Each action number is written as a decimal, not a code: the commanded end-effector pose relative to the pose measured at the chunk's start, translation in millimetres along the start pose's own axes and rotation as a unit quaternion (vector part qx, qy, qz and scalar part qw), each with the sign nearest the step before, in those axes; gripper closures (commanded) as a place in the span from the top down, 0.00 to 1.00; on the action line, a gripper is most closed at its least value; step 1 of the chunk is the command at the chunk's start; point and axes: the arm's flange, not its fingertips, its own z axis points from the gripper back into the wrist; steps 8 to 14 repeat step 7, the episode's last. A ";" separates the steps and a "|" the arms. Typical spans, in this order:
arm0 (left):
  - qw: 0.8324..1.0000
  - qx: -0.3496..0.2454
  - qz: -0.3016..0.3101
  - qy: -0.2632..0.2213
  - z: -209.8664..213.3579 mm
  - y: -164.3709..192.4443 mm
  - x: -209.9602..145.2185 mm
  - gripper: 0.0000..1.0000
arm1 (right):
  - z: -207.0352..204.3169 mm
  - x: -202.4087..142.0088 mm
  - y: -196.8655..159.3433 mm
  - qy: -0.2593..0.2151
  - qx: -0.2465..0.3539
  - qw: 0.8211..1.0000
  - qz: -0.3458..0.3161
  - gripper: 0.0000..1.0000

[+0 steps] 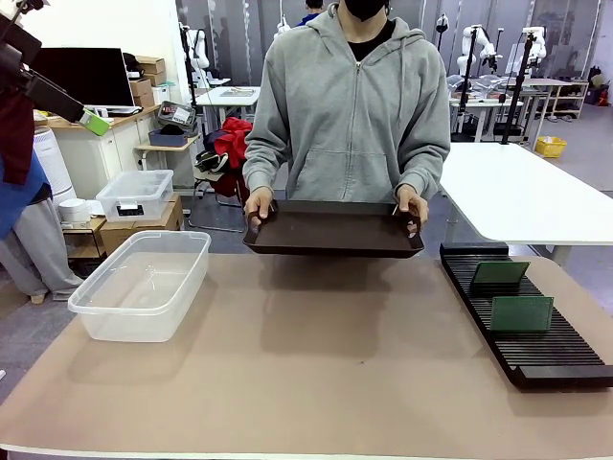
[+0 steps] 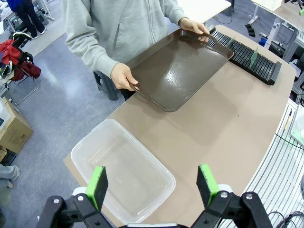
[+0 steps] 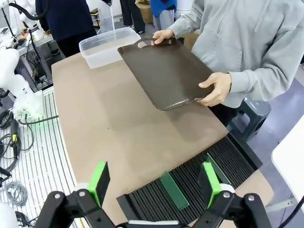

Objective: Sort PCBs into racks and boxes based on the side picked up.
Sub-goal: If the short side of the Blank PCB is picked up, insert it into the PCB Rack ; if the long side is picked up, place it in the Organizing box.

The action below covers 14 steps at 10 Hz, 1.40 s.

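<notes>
Standing upright in the rack [image 1: 522, 326] along the bench's right edge: two PCBs, one [image 1: 499, 273] nearer the far end, the other [image 1: 521, 313] about mid-length; each sits in its own slot, a few slots apart; the tub [image 1: 144, 283] sits near the bench's left edge with nothing visible inside; the tray [image 1: 332, 230] is held just above the far edge, level, one hand [image 1: 257, 204] on its left handle and the other hand [image 1: 413, 207] on its right; its surface looks bare from both wrist views

Left gripper [image 2: 153, 185] hangs high over the near-left part of the bench above the tub's near corner, jaws wide apart, nothing between the pads; right gripper [image 3: 155, 183] hangs over the rack's near end, jaws likewise wide apart and holding nothing; a PCB [image 3: 174, 190] stands far below, seen between its fingers

Judgement: both boards appear sorted into the rack, none into the tub; this looks like the tail end of a round or a reset

Risks from here: the right gripper is high above a standing board, so a careless descent could knock it out of its slot or tip it onto its neighbour; thin boards in narrow slots will lean easily; the tray overhangs the far edge, so any reach toward it could meet the person's fingers; the tub is light and could slide if nudged
</notes>
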 end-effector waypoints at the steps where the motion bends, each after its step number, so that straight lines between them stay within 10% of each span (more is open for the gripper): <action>1: 1.000 0.000 0.000 -0.005 -1.1 0.3 -1.7 1.00 | -3.5 -0.5 -0.5 -0.006 0.008 1.000 -0.005 1.00; 14: 1.000 0.000 0.000 -0.005 -1.1 0.3 -1.7 1.00 | -3.5 -0.5 -0.5 -0.006 0.008 1.000 -0.005 1.00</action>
